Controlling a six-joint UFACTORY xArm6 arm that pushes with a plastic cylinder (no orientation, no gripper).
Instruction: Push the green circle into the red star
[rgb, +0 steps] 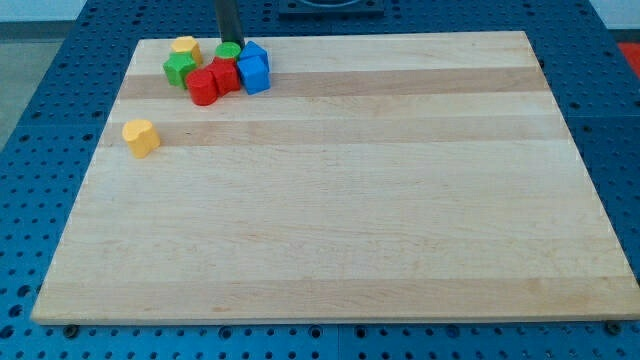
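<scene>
Standing at the view's top left, my tip (227, 40) came down as a straight dark rod to the far edge of the wooden board (340, 200), and its very end sat just behind the green circle (228, 51), touching it or nearly so; I could not tell which. There was no claw on this arm, so nothing to be apart, together or clamped on anything: only the rod's bare end.

The green circle lay directly below the tip toward the view's bottom, at the back of a tight cluster of blocks. Just in front of it sat a red block (226, 74), and beside that, toward the view's left and bottom, a second red block (203, 86); the two reds touched each other. Which of them was the star I could not make out, as their outlines were too small and blurred. The green circle appeared to touch the nearer red block.

On the cluster's right two blue blocks were pressed together, one (256, 55) behind the other (256, 75), both against the reds and the circle. On the cluster's left lay a green block (180, 69) of lobed shape, with a yellow block (185, 47) just behind it.

A second yellow block (141, 137) sat alone, well apart from the cluster, near the board's left edge. The board rested on a blue perforated table (40, 120).
</scene>
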